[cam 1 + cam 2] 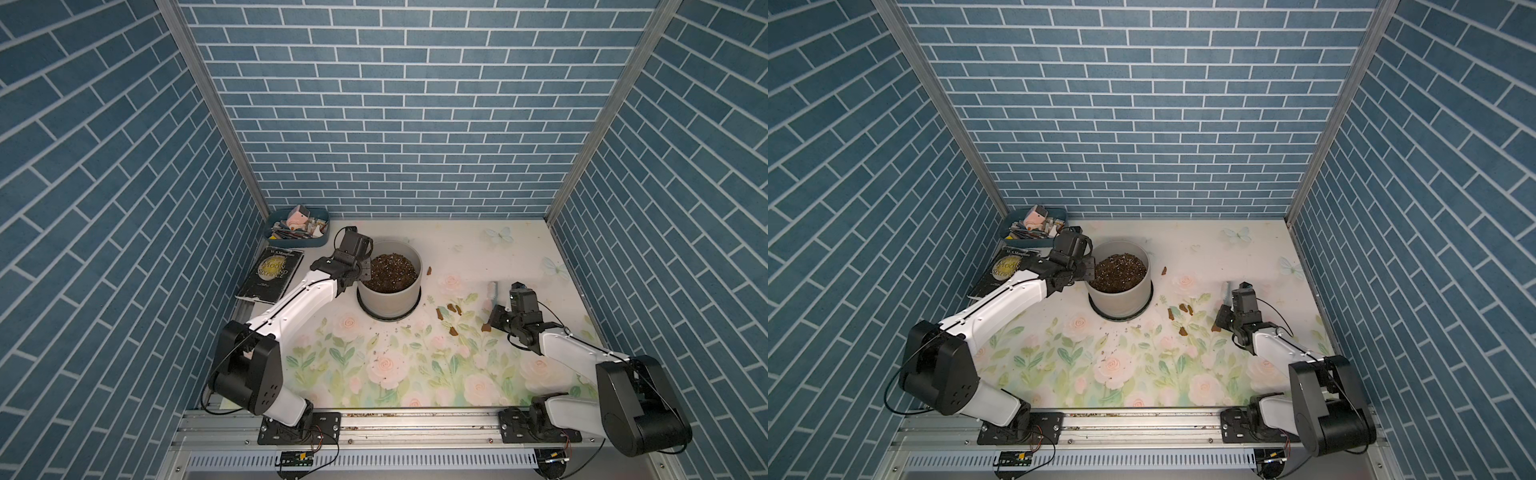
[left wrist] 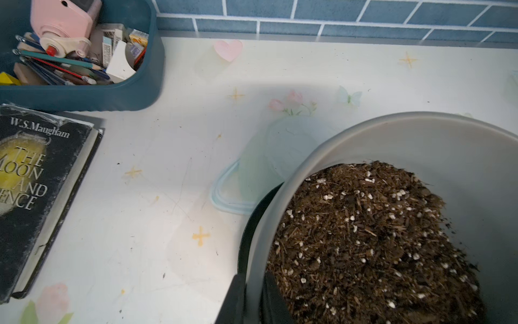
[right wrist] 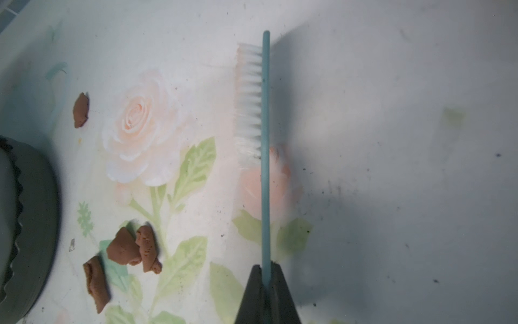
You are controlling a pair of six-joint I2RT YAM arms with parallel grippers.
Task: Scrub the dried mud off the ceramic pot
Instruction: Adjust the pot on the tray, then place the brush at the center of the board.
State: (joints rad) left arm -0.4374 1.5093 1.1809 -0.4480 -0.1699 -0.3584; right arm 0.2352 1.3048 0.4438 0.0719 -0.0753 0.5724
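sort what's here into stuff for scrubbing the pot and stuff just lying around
For the job: pot; mud flakes lying beside it; brush in the right gripper; left gripper astride the pot's rim.
Just lying about: book; blue tray of pens and clutter.

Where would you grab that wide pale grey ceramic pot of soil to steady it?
Probably its thin upright wall at the rim, from above, one finger inside and one outside: the pale grey ceramic pot is too wide to span. The left gripper straddles the rim that way.
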